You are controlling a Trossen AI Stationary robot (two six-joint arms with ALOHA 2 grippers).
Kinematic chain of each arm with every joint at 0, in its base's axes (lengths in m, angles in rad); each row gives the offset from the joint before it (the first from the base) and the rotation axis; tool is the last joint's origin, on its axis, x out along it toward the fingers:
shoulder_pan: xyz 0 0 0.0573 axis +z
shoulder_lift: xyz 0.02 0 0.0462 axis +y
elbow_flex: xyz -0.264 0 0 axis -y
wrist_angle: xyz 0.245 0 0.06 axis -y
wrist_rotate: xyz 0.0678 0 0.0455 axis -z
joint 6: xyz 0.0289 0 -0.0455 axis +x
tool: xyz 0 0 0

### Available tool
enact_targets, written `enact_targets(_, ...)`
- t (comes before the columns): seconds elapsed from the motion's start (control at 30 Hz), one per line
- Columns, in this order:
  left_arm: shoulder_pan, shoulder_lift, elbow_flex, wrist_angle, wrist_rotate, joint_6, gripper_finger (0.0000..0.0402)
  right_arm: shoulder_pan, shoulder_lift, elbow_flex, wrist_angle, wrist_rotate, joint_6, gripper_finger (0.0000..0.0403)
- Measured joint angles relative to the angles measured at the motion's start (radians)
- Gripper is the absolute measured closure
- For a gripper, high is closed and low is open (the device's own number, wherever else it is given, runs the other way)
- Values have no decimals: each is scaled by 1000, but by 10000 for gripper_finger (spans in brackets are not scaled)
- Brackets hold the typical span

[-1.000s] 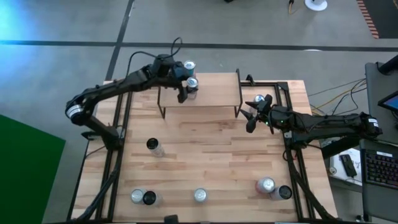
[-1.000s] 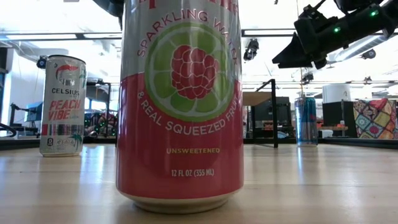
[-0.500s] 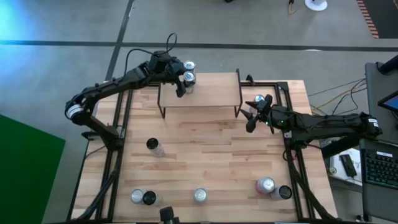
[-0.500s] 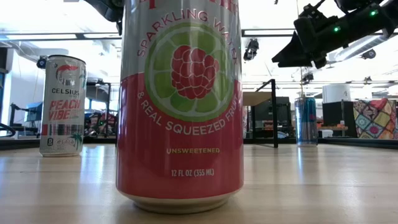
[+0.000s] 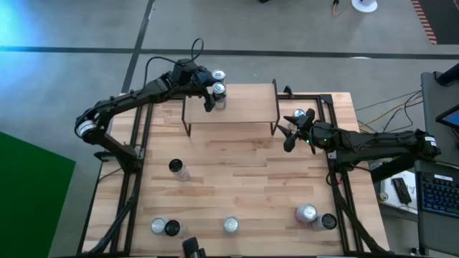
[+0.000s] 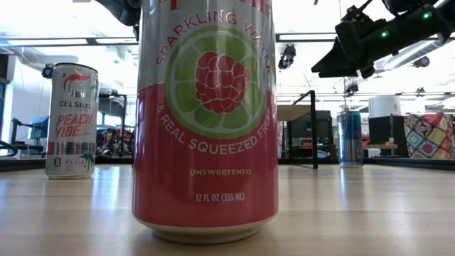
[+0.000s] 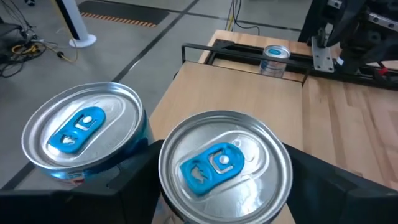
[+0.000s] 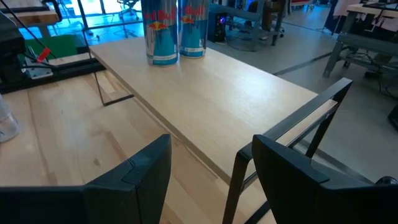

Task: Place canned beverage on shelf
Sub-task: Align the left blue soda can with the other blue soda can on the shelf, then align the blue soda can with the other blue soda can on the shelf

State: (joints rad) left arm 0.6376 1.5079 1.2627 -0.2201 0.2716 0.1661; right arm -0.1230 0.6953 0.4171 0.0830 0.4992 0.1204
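— On the table's far side, see the shelf (image 5: 231,106)? Its plank top carries two blue cans at the left end.

— And the left gripper (image 5: 212,95)?

— Its fingers (image 7: 140,174) pinch the nearer can (image 7: 224,165), which stands just beside the other can (image 7: 83,126), maybe touching.

— So it's the set-down step?

— I'd say so; the can looks to be on the plank. Next it should spread its fingers and lift clear without nudging the neighbour.

— The right gripper (image 5: 289,135)?

— Waiting spread apart near the shelf's right end, holding nothing.
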Motion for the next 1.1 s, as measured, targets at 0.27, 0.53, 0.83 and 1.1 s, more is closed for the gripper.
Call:
enact_targets(0.27,1,-168,-2,-70,-110,62,127,0,0,0,-1,60,-13,188)
enact_targets(0.53,-11,-352,-87,-65,-116,25,127,-19,6,62,-87,197,-95,188)
enact_targets(0.83,-170,-507,-508,401,-106,-81,127,-146,84,352,-696,65,30,173)
enact_targets(1.1,-359,-546,-734,752,-184,-108,127,-285,150,466,-916,18,149,90)
